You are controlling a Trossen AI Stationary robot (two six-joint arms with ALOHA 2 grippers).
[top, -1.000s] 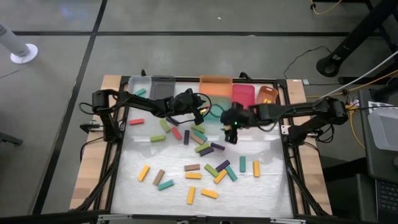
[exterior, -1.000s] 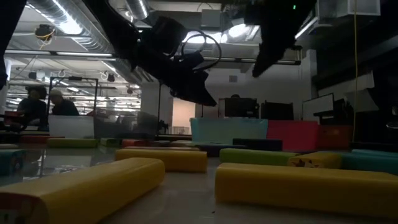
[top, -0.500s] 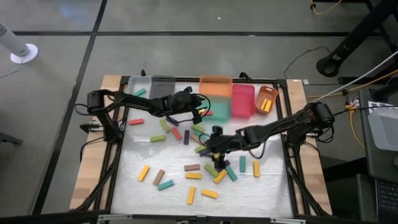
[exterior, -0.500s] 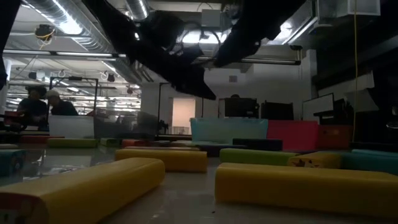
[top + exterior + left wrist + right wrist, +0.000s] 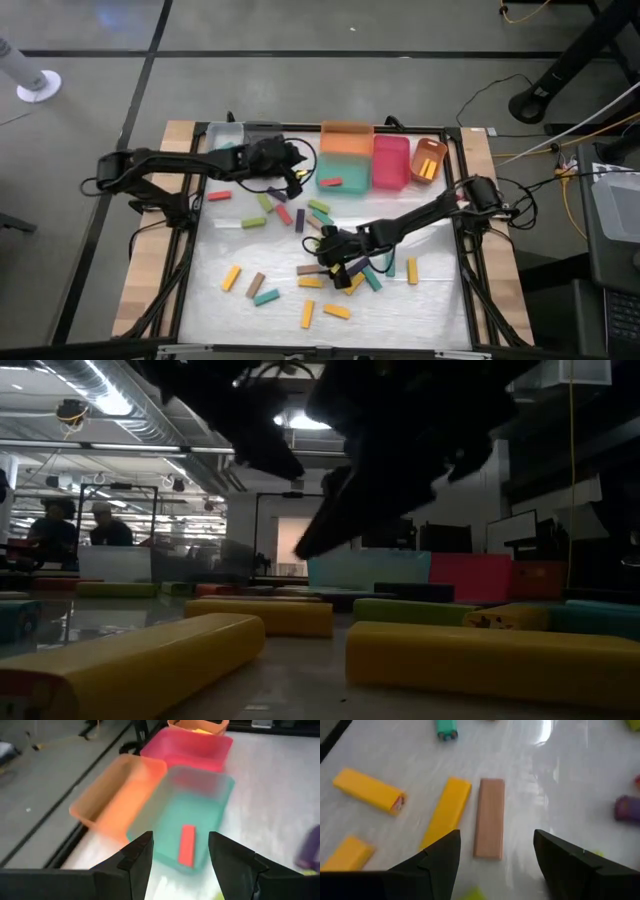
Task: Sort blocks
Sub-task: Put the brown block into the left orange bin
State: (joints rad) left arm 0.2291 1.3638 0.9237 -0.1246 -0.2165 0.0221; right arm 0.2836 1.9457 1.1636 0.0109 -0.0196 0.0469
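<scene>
Many small blocks in yellow, red, olive green, teal, purple and brown lie flat and scattered on the white table point(image 5: 250, 300). My right gripper point(image 5: 332, 262) point(image 5: 496, 837) hangs open and empty low over the middle cluster. Between its fingers and ahead of them lies a brown block point(image 5: 489, 817) point(image 5: 308, 269), beside a yellow block point(image 5: 447, 810). My left gripper point(image 5: 290, 170) point(image 5: 180, 840) is open and empty, just left of the teal bin point(image 5: 350, 185) point(image 5: 210, 795). A red block point(image 5: 331, 183) point(image 5: 187, 845) lies flat on that bin's floor.
Bins stand along the far edge: a clear one point(image 5: 222, 134), a grey one point(image 5: 262, 133), an orange one point(image 5: 347, 136), a red one point(image 5: 391, 160) and a small orange one point(image 5: 430, 158) with two yellow blocks in it. A dark frame rail point(image 5: 466, 240) borders the table. People sit in the room behind point(image 5: 100, 532).
My right arm has swung from beside the bins toward the near-left, coming down over the middle cluster of blocks. My left gripper has drawn back from over the teal bin toward the table's left edge. A red block now shows lying in the teal bin.
</scene>
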